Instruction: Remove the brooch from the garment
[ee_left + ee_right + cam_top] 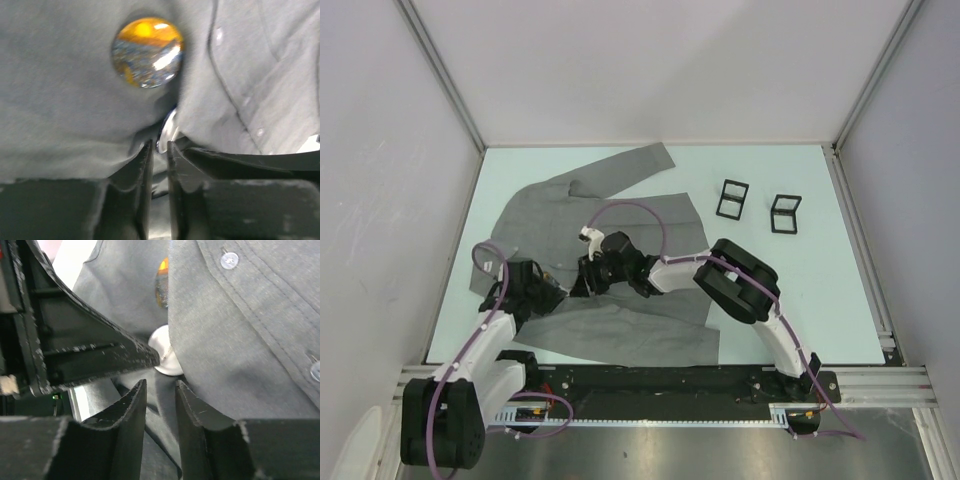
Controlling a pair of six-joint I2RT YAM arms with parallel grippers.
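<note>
The brooch (147, 52), a glossy dome, looks hard and slippery. It is pinned mid-garment (60, 100), so its silver backing (167, 131) seems the better hold. The left claw (159, 146) is nearly together there, though I cannot tell if it pinches. The right claw (161, 385) is slightly spread.

The garment (60, 100) is matt woven cloth; the brooch (147, 52) a glossy glassy dome, its backing (165, 357) shiny metal; fingers (127, 425) scuffed plastic.

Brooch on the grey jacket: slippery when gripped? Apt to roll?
The brooch looks domed and glossy, so a grip on its face would probably slip. Round, it may roll once freed. The garment drapes softly and likely lifts with it.
</note>
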